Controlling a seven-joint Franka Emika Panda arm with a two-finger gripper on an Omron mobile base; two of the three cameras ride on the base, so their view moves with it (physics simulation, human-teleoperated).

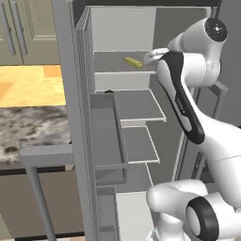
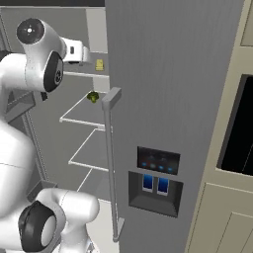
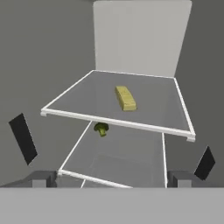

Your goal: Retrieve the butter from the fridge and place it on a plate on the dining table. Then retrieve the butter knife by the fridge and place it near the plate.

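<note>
Hand view: the butter (image 3: 125, 97) is seen lying on the fridge's upper shelf (image 3: 78, 94), and the gripper (image 3: 116, 153) is held spread wide, empty, lined up for grasping.

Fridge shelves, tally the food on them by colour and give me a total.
Yellow: 1, the butter on the upper shelf.
Green: 1, a small broccoli-like piece on the shelf below.
Total: 2.
</note>
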